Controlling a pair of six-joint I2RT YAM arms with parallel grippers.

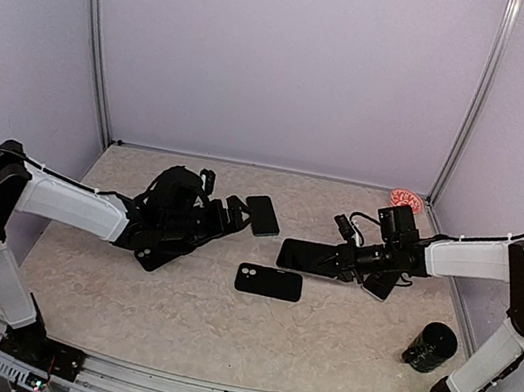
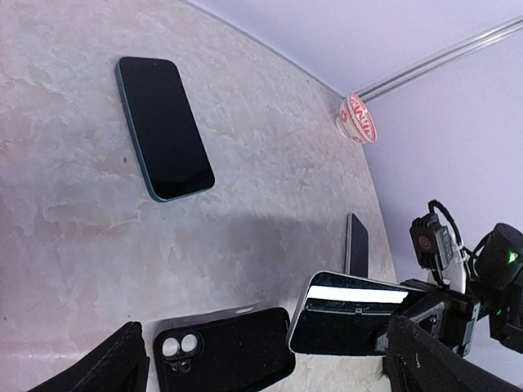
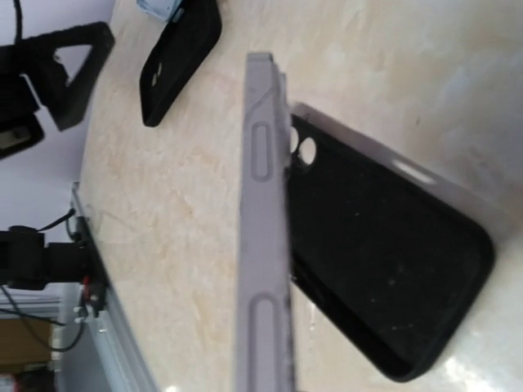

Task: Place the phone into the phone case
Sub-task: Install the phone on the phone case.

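Supporting everything: marbled table (image 1: 169, 322).
Right gripper (image 1: 342, 259): pinched on one short end of the phone (image 1: 310, 257), which appears lifted off the table, its screen gleaming in the left wrist view.
Left gripper (image 1: 233, 213): fingers spread wide, holding nothing, beside a teal phone (image 1: 262, 214) lying flat.
Phone case (image 1: 268, 281): black, flat at table centre, camera cutouts at its left end.
Key relation: the case lies just near-left of the held phone's free end. Both long axes run left-right, roughly parallel. The right arm is nearer and carries the phone.
Second black case (image 3: 392, 269): under the left arm, at the table's left.
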